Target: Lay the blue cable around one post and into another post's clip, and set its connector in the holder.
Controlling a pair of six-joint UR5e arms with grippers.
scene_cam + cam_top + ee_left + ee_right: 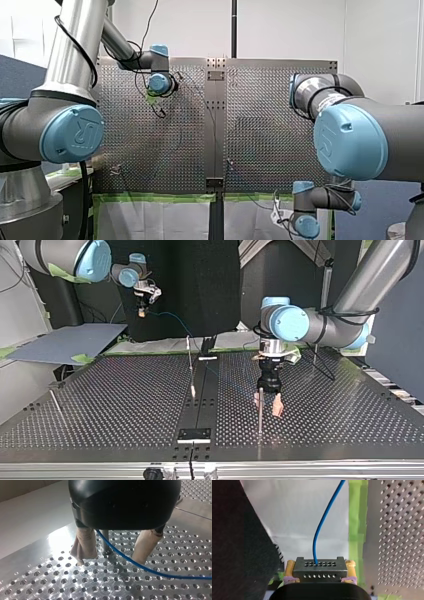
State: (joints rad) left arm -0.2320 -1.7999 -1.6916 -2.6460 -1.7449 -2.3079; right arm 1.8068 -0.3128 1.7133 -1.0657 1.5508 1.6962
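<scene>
In the right wrist view my right gripper (319,574) has its yellow pads shut on a black connector (319,567), and the blue cable (322,525) rises out of it. The top view shows that gripper (143,304) held in the air beyond the table's far edge, at the view's left. My left gripper (110,560) is open, its beige-padded fingers (83,547) standing on either side of a thin metal post (105,542). The blue cable (150,570) runs past that post between the fingers, just above the plate. In the top view this gripper (268,402) stands at the post (260,412), right of the middle.
More thin posts stand on the perforated table (125,405): one near the middle (190,365), one at the top view's left (55,402), one at the far right (315,356). A black block (195,434) sits on the central strip. A grey board (65,342) lies off the far left corner.
</scene>
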